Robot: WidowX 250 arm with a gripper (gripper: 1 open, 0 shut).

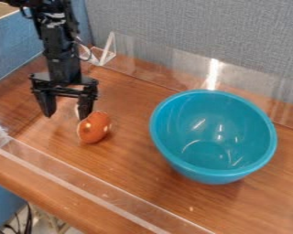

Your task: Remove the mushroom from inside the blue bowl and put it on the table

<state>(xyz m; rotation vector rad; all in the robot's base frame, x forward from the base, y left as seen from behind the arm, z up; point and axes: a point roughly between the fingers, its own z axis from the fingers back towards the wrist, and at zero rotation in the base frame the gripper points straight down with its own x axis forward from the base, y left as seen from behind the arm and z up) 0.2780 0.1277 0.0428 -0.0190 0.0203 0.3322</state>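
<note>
In the single camera view, the task looks unfinished. The mushroom (94,128) lies on its side on the table (136,187), reddish-brown cap toward the camera and pale stem pointing back and up, well apart from the blue bowl (214,135). What shows of the bowl's interior is empty, only glossy turquoise with light reflections; its near inner wall is hidden by the rim. The pincer (65,103) hangs pointing down just behind and left of the mushroom, its two dark fingers spread wide with nothing between them. Whether a fingertip touches the stem cannot be told from this angle, but no grip is in place. My judgement is that the placement is not done and what is left is for the arm to grasp the mushroom and put it in the bowl.

Around the work area, low clear acrylic walls (76,178) edge the table, a grey fabric panel (211,32) stands behind, and a blue box-like wall (15,50) sits at the upper left. Nothing stands between the pincer and open space above; only the rear acrylic wall is close behind the arm.
</note>
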